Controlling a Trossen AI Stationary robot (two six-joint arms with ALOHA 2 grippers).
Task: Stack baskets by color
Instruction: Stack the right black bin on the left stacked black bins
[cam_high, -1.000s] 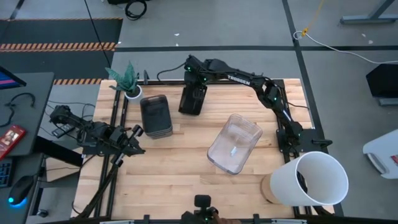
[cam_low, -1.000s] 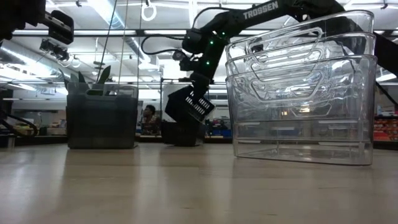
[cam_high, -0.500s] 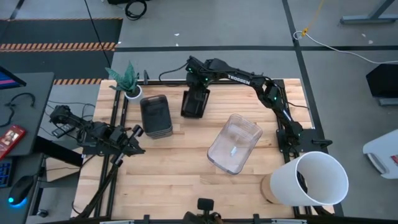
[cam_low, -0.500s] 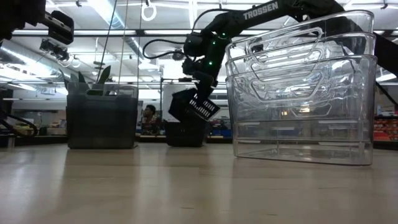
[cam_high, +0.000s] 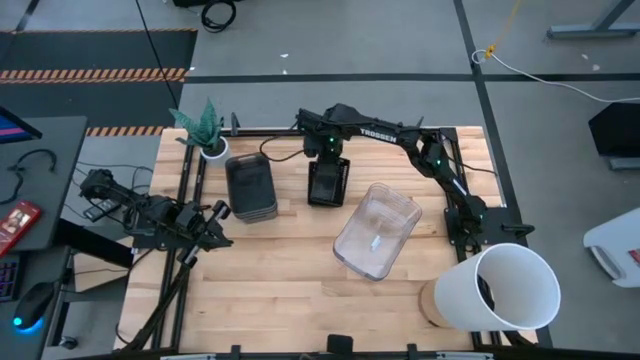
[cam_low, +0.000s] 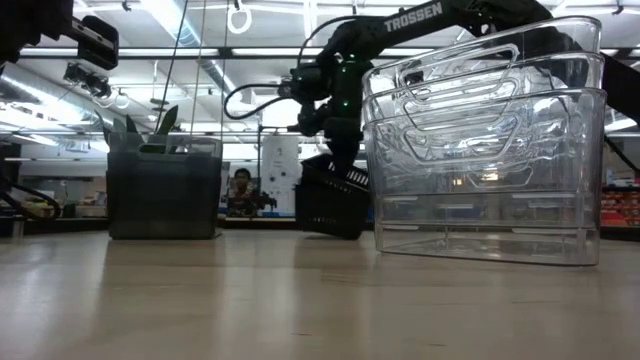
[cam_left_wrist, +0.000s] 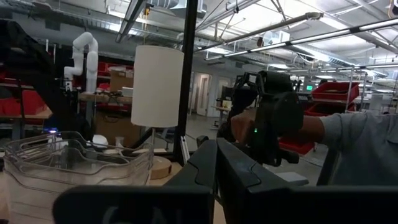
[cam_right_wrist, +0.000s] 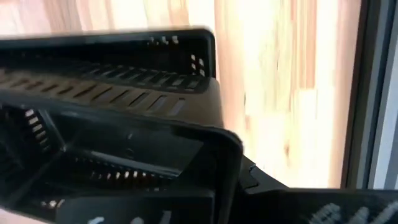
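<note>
As laid out on the table (cam_high: 290, 270): left gripper (cam_high: 214, 224) idle, closed, empty; grey baskets (cam_high: 250, 186) stacked; right gripper (cam_high: 326, 158) clamped on black slotted baskets (cam_high: 328, 183) — one set into another; clear baskets (cam_high: 377, 229) nested — apparently done.

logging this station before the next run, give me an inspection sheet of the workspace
surface: wooden table, bare at the front.
job's things: grey baskets stacked by the plant; clear baskets nested, angled; black slotted baskets tilted, held.
clutter: white-shaded lamp at the right front corner; potted plant at the back left.
grippers: right gripper shut on a black slotted basket's rim; left gripper shut, idle at the left edge.
cables: a light cable on the floor behind.
surroundings: a person beyond the table.
</note>
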